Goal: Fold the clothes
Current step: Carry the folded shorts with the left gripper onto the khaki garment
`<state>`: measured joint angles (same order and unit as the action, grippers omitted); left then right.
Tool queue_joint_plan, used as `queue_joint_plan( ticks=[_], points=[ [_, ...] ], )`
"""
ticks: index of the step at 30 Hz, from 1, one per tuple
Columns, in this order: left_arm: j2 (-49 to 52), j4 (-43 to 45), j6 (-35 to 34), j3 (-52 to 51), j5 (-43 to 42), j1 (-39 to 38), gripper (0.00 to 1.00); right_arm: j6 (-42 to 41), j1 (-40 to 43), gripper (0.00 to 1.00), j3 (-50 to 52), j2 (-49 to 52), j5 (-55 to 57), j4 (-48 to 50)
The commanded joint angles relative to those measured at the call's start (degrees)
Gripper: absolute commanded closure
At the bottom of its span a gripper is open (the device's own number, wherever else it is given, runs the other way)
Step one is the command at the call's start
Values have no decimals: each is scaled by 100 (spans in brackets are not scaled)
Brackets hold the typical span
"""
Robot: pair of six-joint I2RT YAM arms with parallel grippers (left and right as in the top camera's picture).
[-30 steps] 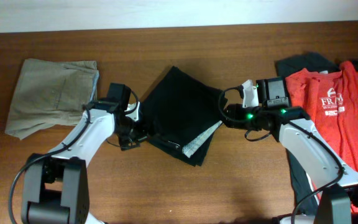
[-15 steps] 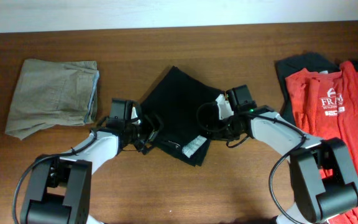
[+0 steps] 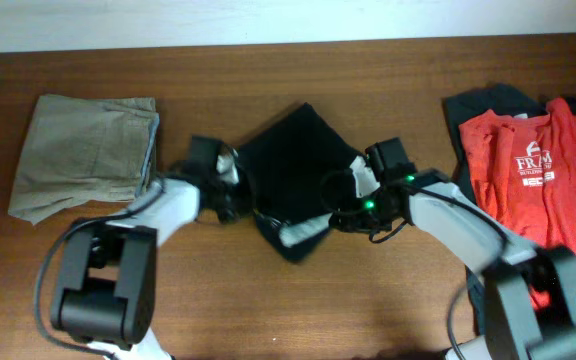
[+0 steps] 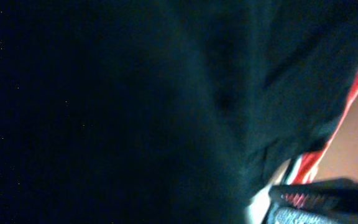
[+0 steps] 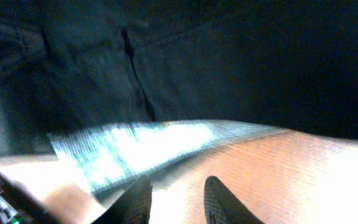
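The black garment (image 3: 298,165) lies in the middle of the table (image 3: 268,70), between the two arms. It now looks narrower and more bunched than it did a second ago. Back then it spread as a wide diamond, and its right side has since been pulled inward. The pale strip of lining (image 3: 303,230), which sat at the right edge, now lies closer to the lower middle. We take this to mean that the garment is already folded and is now being picked up. The left gripper (image 3: 233,190) has pushed in against the garment's left edge. Its own camera shows almost nothing but dark cloth (image 4: 135,106), so we cannot tell whether its fingers are apart or pressed together, or whether they hold any fabric. The right gripper (image 5: 177,182) has moved in from the right and now sits low at the lower right edge of the garment. In its wrist view the two fingers stand apart with bare wood between them. The pale strip lies just ahead of the tips, and we see nothing held between them. Further out, the khaki trousers (image 3: 88,155) lie folded at the far left, well apart from the black garment. A red T-shirt (image 3: 533,170) lies spread over a dark garment (image 3: 488,105) at the far right, and both seem to be waiting their turn.
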<state>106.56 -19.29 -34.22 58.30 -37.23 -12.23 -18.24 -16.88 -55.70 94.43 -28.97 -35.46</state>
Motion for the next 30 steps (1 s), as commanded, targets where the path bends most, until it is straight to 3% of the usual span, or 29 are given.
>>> queue_joint_plan(
  ticks=[1,5,10,14,19,27,30],
  points=[
    [-481,-697,1469,1574,13,804,99,-24,-31,68,-706,-682,-59,-494],
    [-479,2,1506,2581,629,1703,99,-24,-37,68,-1019,-763,-70,-881],
    [-306,1775,1738,2636,1102,2861,99,-66,-37,69,-1019,-761,-81,-1117],
    [107,2173,1738,2640,1202,3386,99,-68,-37,73,-1019,-763,-122,-1193],
    [411,3423,717,2680,962,3346,99,-66,-42,73,-1019,-761,-122,-1259],
    [863,3213,680,2935,1115,3056,99,-63,-42,73,-1016,-761,-125,-1456],
    [953,2214,817,2935,1130,3333,100,-61,-42,73,-1016,-761,-122,-1517]
  ],
)
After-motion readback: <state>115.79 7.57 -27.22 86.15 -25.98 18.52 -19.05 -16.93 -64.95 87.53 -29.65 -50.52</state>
